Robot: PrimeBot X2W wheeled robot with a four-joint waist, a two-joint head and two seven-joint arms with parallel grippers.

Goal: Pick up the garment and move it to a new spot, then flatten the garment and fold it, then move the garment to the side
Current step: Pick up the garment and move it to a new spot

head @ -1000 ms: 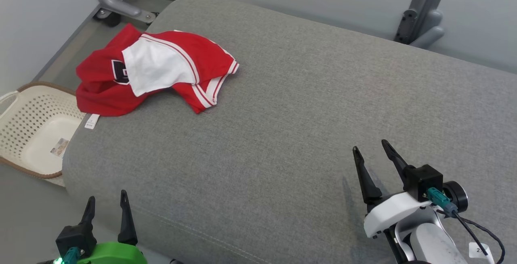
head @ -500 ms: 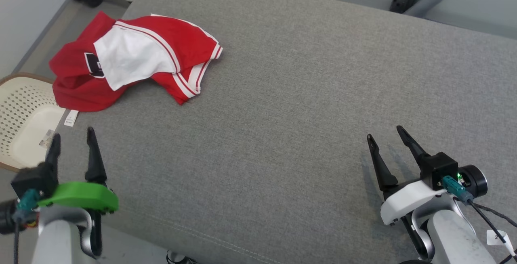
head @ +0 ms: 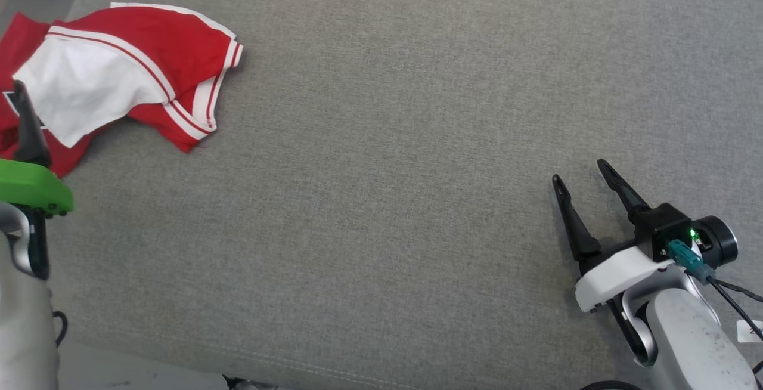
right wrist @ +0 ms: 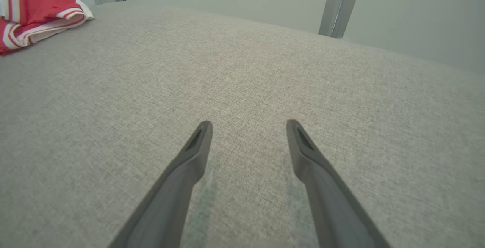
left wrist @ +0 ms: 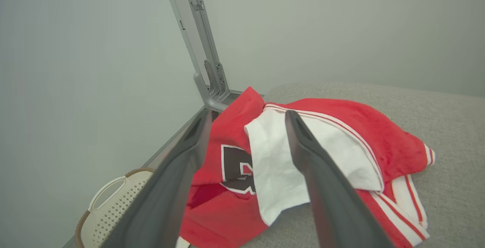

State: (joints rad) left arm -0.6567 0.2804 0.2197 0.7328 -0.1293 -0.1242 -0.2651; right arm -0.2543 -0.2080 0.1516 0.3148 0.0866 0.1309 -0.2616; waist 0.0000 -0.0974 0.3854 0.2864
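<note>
- Left pincer [left wrist: 247, 115]: wide open, empty, aimed at the crumpled garment [left wrist: 341, 126] at the cushion [head: 387, 199]'s far-left corner.
- Right pincer [head: 579, 171]: open, empty, well apart.
- Step, I judge: first pick-up; next, lower and pinch cloth.

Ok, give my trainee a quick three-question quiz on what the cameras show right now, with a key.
1. True or false: the left gripper is shut on the garment.
2. Multiple choice: the garment lies on the cushion at its A) far left corner, B) centre, C) near right edge.
3. Fill in: in the left wrist view, the cream perforated thing on the floor beside the cushion is a ___.
Key: 1 false, its jaws stand open; 2 A; 3 basket.
</note>
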